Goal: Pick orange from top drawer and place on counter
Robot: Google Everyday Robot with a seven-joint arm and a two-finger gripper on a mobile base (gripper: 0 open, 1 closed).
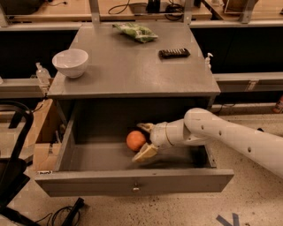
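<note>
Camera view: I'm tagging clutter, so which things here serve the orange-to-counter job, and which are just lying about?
Job: small round orange fruit; grey metal top drawer, pulled open; flat grey counter; gripper, open, fingers either side of the fruit in the drawer.
Lying about: round white bowl, green crinkly packet, flat black bar, all on the counter.

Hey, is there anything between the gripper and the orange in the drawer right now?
Nothing. In the camera view the gripper is inside the top drawer, and the orange sits right at the mouth of its open jaws.

Speckled floor point(254, 205), wooden benchtop point(62, 8) behind
</note>
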